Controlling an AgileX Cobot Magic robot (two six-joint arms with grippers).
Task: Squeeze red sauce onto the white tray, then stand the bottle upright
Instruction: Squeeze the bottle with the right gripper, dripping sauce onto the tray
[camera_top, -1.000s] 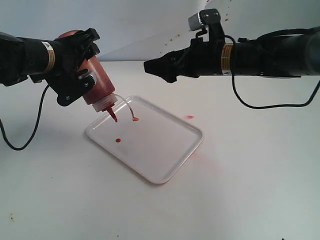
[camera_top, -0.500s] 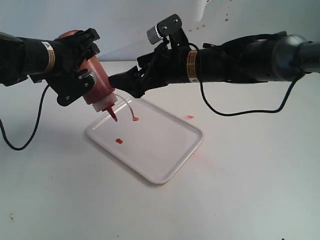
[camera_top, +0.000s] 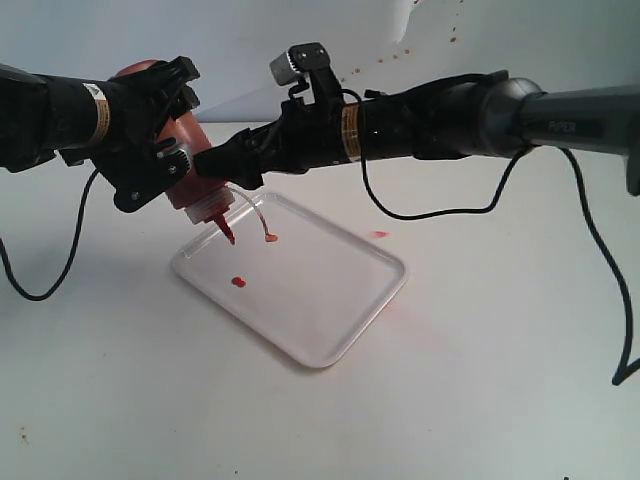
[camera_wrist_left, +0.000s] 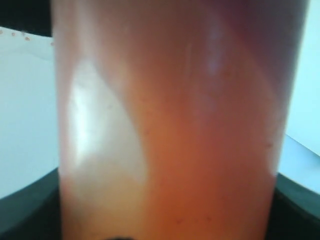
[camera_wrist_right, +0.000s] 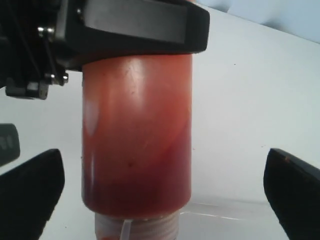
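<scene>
My left gripper (camera_top: 160, 160) is shut on the bottle (camera_top: 195, 170), which hangs tilted with its red nozzle (camera_top: 226, 234) pointing down over the white tray (camera_top: 345, 300). Its tethered cap (camera_top: 270, 238) dangles beside the nozzle. A small blob of red sauce (camera_top: 238, 282) lies on the tray below. The bottle (camera_wrist_left: 170, 130) fills the left wrist view. My right gripper (camera_top: 212, 165) has reached across to the bottle's side and is open. In the right wrist view its dark fingers (camera_wrist_right: 30, 195) stand wide apart on either side of the bottle (camera_wrist_right: 137, 140), without touching it.
A pale red smear (camera_top: 379, 234) marks the white table just past the tray's far right edge. Black cables (camera_top: 450, 212) hang from both arms. Red specks dot the back wall (camera_top: 380, 60).
My right arm has swung left over the tray until its open jaws reach the bottle. The left arm, the bottle and the sauce blob have not moved.
</scene>
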